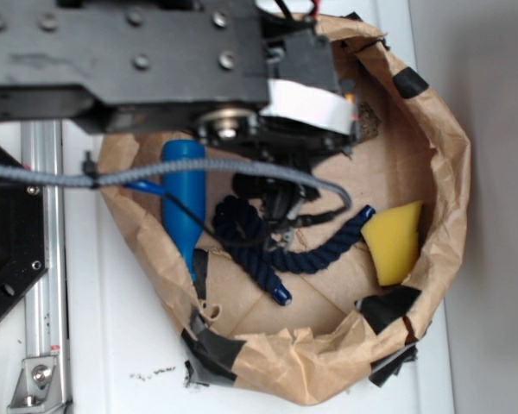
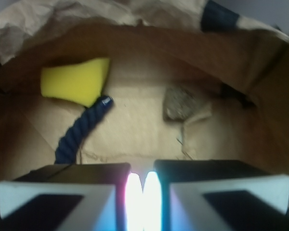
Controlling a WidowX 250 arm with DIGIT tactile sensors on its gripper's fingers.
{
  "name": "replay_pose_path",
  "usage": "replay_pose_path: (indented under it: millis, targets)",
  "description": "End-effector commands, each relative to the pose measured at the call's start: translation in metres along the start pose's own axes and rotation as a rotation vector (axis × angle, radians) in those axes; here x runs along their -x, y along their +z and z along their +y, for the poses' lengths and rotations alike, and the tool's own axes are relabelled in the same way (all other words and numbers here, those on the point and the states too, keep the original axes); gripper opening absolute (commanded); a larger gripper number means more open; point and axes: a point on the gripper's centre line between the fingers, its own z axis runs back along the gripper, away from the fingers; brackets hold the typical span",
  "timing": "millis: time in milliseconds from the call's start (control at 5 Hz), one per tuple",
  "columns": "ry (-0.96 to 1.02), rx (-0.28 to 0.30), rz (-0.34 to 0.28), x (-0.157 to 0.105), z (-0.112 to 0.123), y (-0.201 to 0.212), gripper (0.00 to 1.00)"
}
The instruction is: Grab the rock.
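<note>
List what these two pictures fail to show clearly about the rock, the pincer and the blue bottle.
- Rock: exterior view, mostly hidden under the arm; wrist view shows it blurred.
- Pincer: wrist view, cut off by the bottom edge, glare between the fingers; gap looks nearly shut.
- Blue bottle: exterior view, a cable crosses it.
- Rope: wrist view, lower end hidden behind the pincer.

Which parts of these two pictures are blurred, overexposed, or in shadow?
Wrist view: the pincer is close and out of focus, a bright white glare burning between its pads; the rock and yellow sponge look soft, and the bag corners are dark. Exterior view: evenly lit and sharper, but the arm shadows and partly hides the rock.
</note>
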Motion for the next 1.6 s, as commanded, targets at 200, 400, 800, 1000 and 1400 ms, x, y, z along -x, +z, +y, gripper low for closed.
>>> replay_pose_path:
  millis: [200, 400, 800, 1000, 1400]
  targets:
    - [-0.023, -0.063, -0.112, -0.032, 0.032, -0.038, 1.0]
    - [-0.038, -0.06, -0.122, -0.038, 0.034, -0.049, 1.0]
    - [-0.062, -0.032, -0.112, -0.048, 0.051, -0.072, 1.0]
    - [-0.065, -0.006, -0.102, -0.048, 0.05, -0.081, 1.0]
    - [-0.08, 0.008, -0.092, -0.044, 0.045, -0.095, 1.0]
